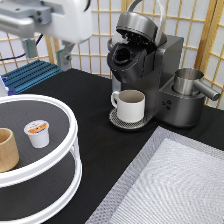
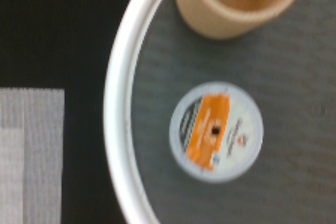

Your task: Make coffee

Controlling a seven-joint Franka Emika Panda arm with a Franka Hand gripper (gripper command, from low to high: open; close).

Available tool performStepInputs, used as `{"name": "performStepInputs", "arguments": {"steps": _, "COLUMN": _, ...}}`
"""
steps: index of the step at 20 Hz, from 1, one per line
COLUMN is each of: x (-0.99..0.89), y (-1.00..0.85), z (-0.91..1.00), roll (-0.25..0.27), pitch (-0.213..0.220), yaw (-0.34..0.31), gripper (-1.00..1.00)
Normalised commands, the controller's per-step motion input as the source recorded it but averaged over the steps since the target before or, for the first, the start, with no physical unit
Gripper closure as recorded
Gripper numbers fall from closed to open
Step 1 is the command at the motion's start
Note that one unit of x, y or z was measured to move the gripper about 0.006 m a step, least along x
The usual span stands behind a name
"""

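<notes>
The gripper [image 1: 47, 52] hangs open and empty, as far as its fingers can be made out, high above the coffee pod [image 1: 37, 133] standing on the white tray [image 1: 70, 130].

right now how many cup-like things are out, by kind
coffee pod: 1, on the top shelf of the tiered tray
wooden cup: 1
white mug: 1, under the coffee maker
metal pitcher: 1
total: 4
gripper above the tray

Even, bright indoor light with soft shadows; the wrist view is blurred throughout.
</notes>
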Motion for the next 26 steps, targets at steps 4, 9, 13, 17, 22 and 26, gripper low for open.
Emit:
{"name": "performStepInputs", "arguments": {"steps": 4, "x": -0.12, "y": -0.49, "z": -0.26, "roll": 0.072, "pitch": -0.133, "yaw": -0.142, "gripper": -1.0}}
{"name": "performStepInputs", "arguments": {"steps": 9, "x": 0.01, "y": -0.14, "z": -0.18, "roll": 0.029, "pitch": -0.114, "yaw": -0.099, "gripper": -1.0}}
{"name": "performStepInputs", "arguments": {"steps": 13, "x": 0.19, "y": 0.01, "z": -0.06, "roll": -0.023, "pitch": -0.034, "yaw": -0.016, "gripper": -1.0}}
{"name": "performStepInputs", "arguments": {"steps": 17, "x": 0.23, "y": 0.01, "z": -0.17, "roll": -0.048, "pitch": 0.002, "yaw": 0.0, "gripper": -1.0}}
{"name": "performStepInputs", "arguments": {"steps": 22, "x": 0.29, "y": 0.0, "z": -0.22, "roll": -0.044, "pitch": 0.012, "yaw": 0.003, "gripper": -1.0}}
{"name": "performStepInputs", "arguments": {"steps": 26, "x": 0.41, "y": 0.0, "z": -0.13, "roll": -0.058, "pitch": 0.013, "yaw": 0.022, "gripper": -1.0}}
